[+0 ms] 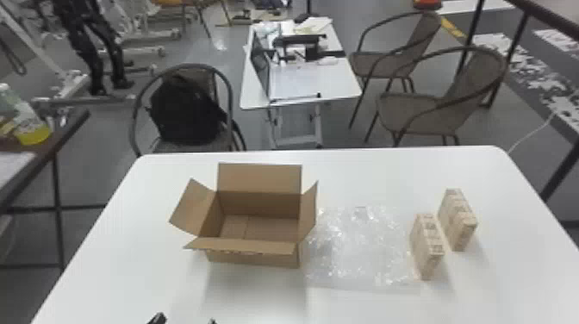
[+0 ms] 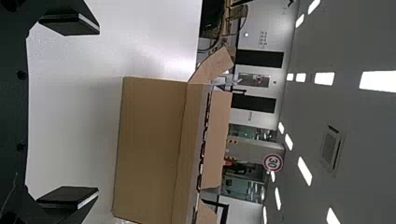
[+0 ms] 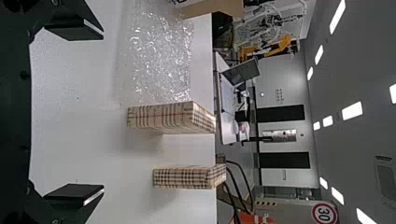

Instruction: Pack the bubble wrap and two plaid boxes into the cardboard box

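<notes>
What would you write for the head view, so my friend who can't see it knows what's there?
An open cardboard box stands on a white table, with clear bubble wrap spread beside it and two plaid boxes upright to the right. The left end effector peeks in at the bottom edge. Behind are chairs.
</notes>
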`<action>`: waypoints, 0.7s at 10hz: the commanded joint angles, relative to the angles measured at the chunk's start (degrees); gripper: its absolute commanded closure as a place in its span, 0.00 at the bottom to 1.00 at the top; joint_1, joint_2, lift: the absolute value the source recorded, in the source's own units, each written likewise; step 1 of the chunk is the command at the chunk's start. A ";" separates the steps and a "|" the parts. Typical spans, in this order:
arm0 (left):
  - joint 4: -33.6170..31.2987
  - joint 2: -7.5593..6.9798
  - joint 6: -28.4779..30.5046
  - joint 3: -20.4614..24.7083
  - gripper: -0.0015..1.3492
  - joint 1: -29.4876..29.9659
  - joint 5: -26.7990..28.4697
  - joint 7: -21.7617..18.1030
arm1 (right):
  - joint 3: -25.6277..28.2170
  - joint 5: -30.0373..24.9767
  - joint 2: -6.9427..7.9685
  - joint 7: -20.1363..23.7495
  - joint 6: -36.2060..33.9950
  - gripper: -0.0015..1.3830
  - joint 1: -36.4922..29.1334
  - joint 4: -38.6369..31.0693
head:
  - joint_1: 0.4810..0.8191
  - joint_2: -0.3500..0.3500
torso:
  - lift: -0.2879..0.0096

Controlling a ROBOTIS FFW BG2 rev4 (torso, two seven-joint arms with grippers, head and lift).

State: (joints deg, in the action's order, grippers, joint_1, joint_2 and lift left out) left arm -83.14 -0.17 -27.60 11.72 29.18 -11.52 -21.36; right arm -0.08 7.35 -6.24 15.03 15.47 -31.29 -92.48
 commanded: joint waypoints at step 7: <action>-17.50 0.32 17.93 11.92 0.07 -8.61 -2.99 -1.50 | -0.01 0.47 -0.27 0.09 -0.53 0.10 0.17 0.02 | 0.63 0.82 | 0.80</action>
State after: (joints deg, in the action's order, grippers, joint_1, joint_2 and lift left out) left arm -99.32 -0.17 -13.21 22.52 22.31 -13.90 -22.84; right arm -0.09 7.80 -6.51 15.11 14.95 -31.19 -92.51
